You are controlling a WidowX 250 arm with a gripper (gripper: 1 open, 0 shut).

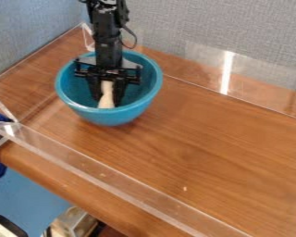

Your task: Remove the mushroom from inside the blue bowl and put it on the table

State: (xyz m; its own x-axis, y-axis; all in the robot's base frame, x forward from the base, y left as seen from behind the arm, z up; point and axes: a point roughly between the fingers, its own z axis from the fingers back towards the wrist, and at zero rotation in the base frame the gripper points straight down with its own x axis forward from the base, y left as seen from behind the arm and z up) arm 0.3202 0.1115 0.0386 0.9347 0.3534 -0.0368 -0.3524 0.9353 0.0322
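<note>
The blue bowl (74,100) stands on the table (206,139) at the back left. My black gripper (107,83) reaches straight down into the bowl from above. Its fingers are closed on the cream stem of the mushroom (106,96), which hangs tilted between them inside the bowl, a little above the bottom. The mushroom's cap is hidden by the gripper. The arm stands upright over the bowl's back half.
Low clear acrylic walls (225,69) run around the tabletop, with one along the front edge (126,167). A grey fabric wall stands behind the table. Bare wood spreads to the right of the bowl and in front of it.
</note>
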